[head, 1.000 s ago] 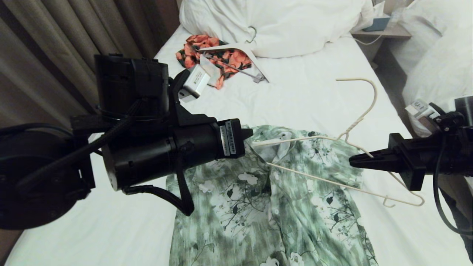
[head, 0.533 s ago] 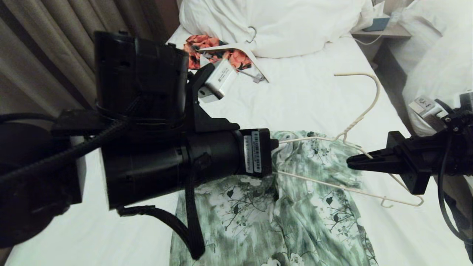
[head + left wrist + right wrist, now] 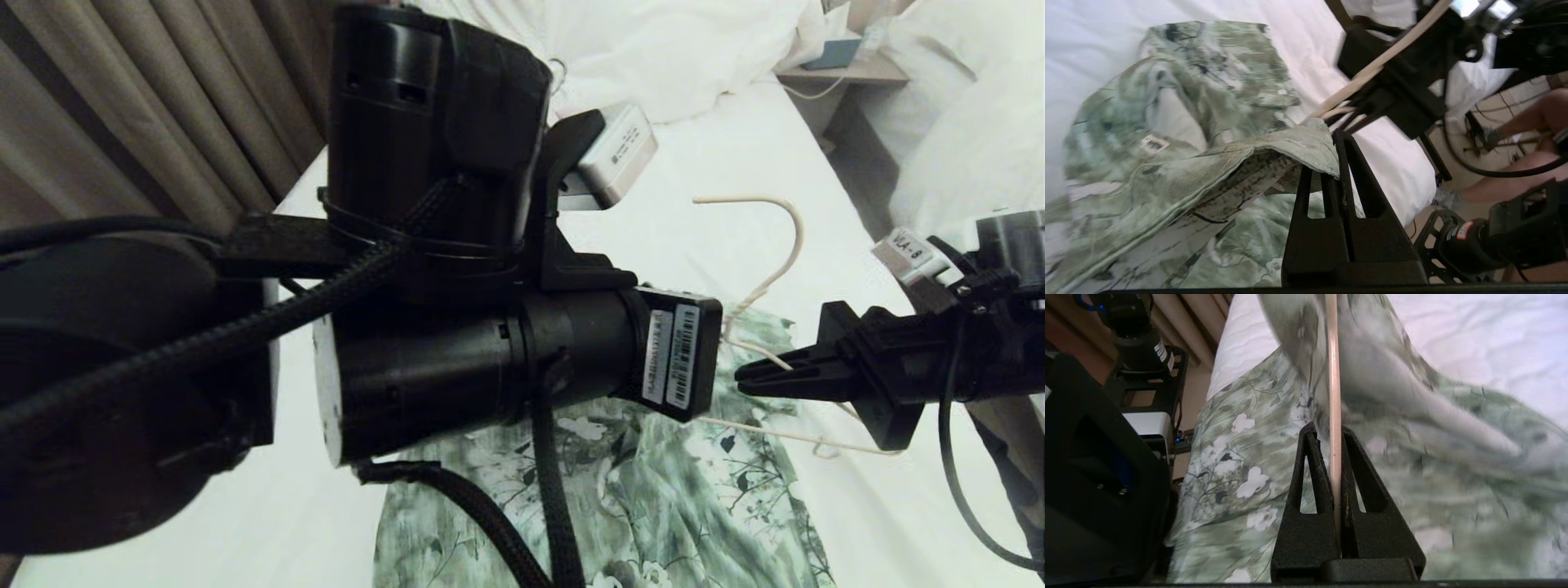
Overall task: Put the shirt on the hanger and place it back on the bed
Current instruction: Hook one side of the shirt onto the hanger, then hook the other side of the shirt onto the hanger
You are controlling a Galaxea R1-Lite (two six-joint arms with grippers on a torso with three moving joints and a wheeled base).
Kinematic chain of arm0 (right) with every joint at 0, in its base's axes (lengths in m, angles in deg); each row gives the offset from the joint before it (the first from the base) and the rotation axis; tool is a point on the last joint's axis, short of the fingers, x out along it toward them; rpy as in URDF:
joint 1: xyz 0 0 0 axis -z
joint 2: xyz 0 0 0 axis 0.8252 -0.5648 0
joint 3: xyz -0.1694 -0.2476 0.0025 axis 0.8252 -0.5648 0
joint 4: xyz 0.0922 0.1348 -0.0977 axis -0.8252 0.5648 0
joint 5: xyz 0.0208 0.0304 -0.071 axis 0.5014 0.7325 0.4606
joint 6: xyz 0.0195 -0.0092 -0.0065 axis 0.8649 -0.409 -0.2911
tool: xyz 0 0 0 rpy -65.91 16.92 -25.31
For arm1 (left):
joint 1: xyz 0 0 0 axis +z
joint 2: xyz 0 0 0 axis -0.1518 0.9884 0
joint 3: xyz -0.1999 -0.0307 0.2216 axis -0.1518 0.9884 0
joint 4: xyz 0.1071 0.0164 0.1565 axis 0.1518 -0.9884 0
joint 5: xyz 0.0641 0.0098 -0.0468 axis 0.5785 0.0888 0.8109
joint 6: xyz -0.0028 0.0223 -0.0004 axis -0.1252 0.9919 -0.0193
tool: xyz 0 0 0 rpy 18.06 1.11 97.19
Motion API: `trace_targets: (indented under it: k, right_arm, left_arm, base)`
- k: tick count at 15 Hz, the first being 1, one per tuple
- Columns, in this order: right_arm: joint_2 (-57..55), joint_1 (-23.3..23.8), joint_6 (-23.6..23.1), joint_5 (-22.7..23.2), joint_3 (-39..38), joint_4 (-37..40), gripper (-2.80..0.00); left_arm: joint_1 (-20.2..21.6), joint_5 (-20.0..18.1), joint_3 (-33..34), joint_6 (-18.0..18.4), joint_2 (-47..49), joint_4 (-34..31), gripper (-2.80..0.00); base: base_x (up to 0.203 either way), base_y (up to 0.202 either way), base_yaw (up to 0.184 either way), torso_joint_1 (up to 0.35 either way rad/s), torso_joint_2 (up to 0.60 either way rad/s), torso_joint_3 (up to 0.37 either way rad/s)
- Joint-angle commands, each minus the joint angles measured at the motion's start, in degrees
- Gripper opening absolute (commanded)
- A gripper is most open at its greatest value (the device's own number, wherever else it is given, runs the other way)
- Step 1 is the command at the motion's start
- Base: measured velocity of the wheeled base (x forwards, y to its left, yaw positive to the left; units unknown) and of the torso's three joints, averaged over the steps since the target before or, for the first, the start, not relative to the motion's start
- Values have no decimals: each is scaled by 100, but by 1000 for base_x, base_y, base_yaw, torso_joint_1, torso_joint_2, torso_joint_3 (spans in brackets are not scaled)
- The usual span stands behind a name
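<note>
The green and white floral shirt (image 3: 653, 498) lies on the bed (image 3: 702, 163), its upper part hidden behind my left arm (image 3: 490, 367). My left gripper (image 3: 1327, 161) is shut on an edge of the shirt (image 3: 1188, 122) and holds that fold lifted off the sheet, close to the hanger (image 3: 1384, 61). The cream wire hanger (image 3: 788, 237) sticks up over the shirt's top right. My right gripper (image 3: 747, 377) comes in from the right, shut on the hanger's wire (image 3: 1334, 396), with the shirt (image 3: 1241, 457) spread beyond it.
Beige curtains (image 3: 163, 106) hang along the bed's left side. A bulky white duvet (image 3: 694, 49) lies at the head of the bed. A nightstand (image 3: 849, 69) and a second white bed (image 3: 963, 139) are at the right. A person's legs (image 3: 1515, 122) show beside the bed.
My left arm has swung right and up with the shirt's edge, now hiding the orange garment and the shirt's collar. The right gripper and the hanger have shifted a little left.
</note>
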Motion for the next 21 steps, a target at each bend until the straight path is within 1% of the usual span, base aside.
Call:
trace_targets:
  k: [1, 3, 6, 8, 10, 12, 16, 18, 19, 21]
  right_arm:
    - [-181, -92, -7, 40, -12, -160, -280]
    - [-322, -123, 0, 40, -5, -341, -280]
    - [-423, -138, 0, 40, 47, -400, -280]
    - [-462, -255, 1, 40, 47, -530, -280]
    - [-465, -377, 93, 40, 47, -653, -280]
    - [-451, -406, 132, 48, 38, -734, -280]
    - [-410, -350, 132, 57, -15, -743, -280]
    - [-401, -335, 130, 66, -41, -743, -280]
    - [-392, -326, 132, 66, -50, -743, -280]
    - [-383, -318, 132, 75, -50, -743, -280]
  left_arm:
    - [-109, 5, -118, 0, 225, 4, -280]
    - [-262, 10, -196, 9, 216, 9, -280]
    - [-630, 14, -229, 101, 185, 2, -280]
    - [-811, 37, -225, 139, 242, 2, -280]
    - [-849, 48, -234, 211, 380, 8, -280]
    - [-781, 49, -234, 272, 524, 45, -280]
    - [-725, 58, -225, 281, 461, 73, -280]
    - [-691, 141, -193, 407, 464, 73, -280]
    - [-697, 170, -157, 432, 464, 73, 0]
    - [-700, 214, -66, 433, 444, 73, 0]
  base:
    - [0, 0, 0, 0, 0, 0]
    - [0, 0, 0, 0, 0, 0]
    - [0, 0, 0, 0, 0, 0]
    - [0, 0, 0, 0, 0, 0]
    - [0, 0, 0, 0, 0, 0]
    - [0, 0, 0, 0, 0, 0]
    - [0, 0, 0, 0, 0, 0]
    - [0, 0, 0, 0, 0, 0]
    - [0, 0, 0, 0, 0, 0]
    - [0, 0, 0, 0, 0, 0]
